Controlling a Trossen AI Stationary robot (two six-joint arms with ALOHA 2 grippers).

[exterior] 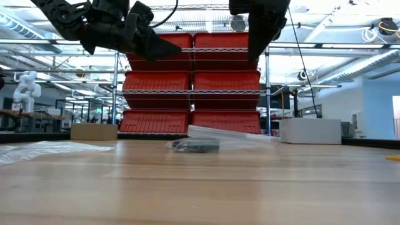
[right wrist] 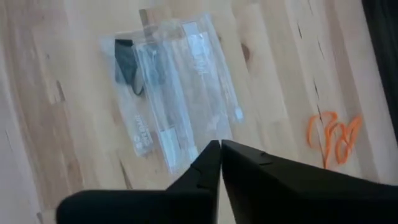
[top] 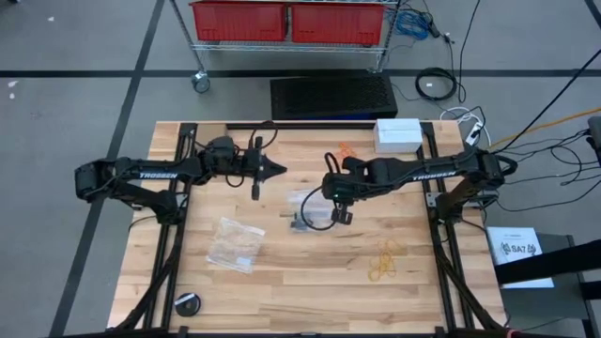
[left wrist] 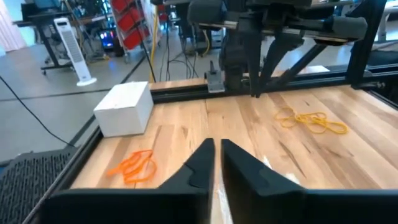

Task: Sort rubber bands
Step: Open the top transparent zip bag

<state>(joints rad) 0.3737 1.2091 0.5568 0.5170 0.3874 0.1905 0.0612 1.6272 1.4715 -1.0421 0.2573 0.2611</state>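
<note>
My left gripper [top: 280, 169] [left wrist: 217, 148] hangs high over the table's middle, pointing nearly level toward the right edge, its fingers a narrow slit apart with nothing between them. My right gripper [top: 332, 195] [right wrist: 219, 144] slants down, shut, above the edge of a clear bag [right wrist: 180, 93] that lies flat and holds black rubber bands [right wrist: 127, 62]. The low view shows both grippers well above the wood. Orange rubber bands [top: 347, 148] [left wrist: 134, 167] lie at the far side. Yellow rubber bands [top: 383, 265] [left wrist: 311, 120] lie toward the near right.
A second clear bag [top: 235, 244] with a white label lies near the left of the middle. A white box [top: 397, 133] stands at the far right. A round black object [top: 187, 303] sits at the near left corner. Bare wood lies in the near middle.
</note>
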